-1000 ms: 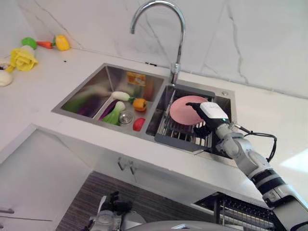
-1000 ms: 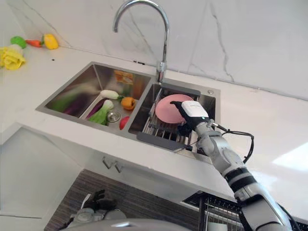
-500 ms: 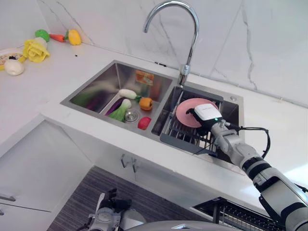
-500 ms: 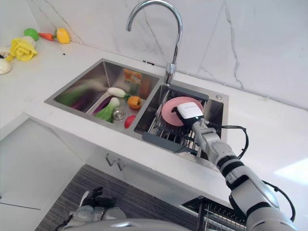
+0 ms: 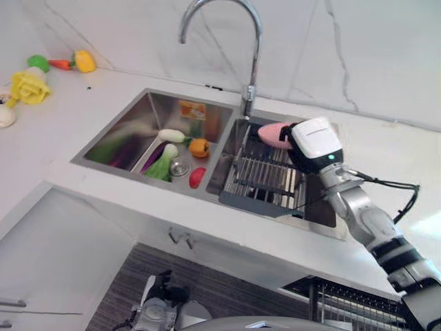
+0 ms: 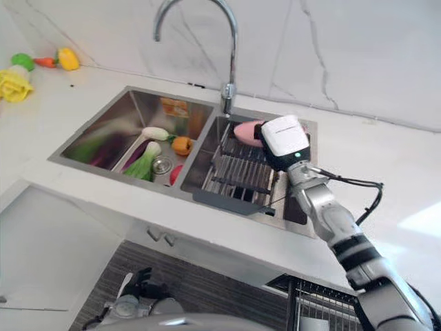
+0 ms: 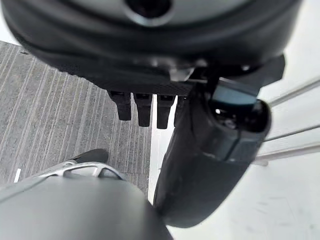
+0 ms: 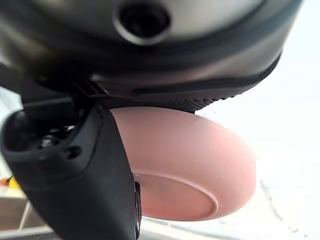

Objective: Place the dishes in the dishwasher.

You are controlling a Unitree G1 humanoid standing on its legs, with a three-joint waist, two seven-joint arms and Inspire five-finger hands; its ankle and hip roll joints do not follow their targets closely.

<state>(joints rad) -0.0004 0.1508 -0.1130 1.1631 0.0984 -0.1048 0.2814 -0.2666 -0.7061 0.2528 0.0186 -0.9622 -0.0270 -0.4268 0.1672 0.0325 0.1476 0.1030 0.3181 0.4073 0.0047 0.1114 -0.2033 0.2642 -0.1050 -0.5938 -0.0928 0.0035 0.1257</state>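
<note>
My right hand (image 5: 315, 141), with its white cover, is shut on a pink plate (image 5: 271, 133) and holds it on edge in the air above the back of the right sink basin. The right wrist view shows the plate (image 8: 192, 165) pinched against the palm by the thumb (image 8: 75, 170). Below it the wire dish rack (image 5: 265, 181) stands in that basin with no dishes on it. The dishwasher's wire basket (image 5: 348, 303) shows at the lower right, under the counter. My left hand (image 5: 160, 309) hangs low over the floor, its fingers (image 7: 142, 107) relaxed and holding nothing.
The left sink basin (image 5: 131, 134) holds toy vegetables around the drain (image 5: 180, 167). A tall curved faucet (image 5: 249, 62) rises behind the divider. More toy food (image 5: 31, 84) lies at the counter's far left. White cabinet fronts (image 5: 62, 255) stand below the counter.
My right hand has lifted the pink plate out of the rack, up and towards the back of the basin. The camera has shifted. The left hand stays low.
</note>
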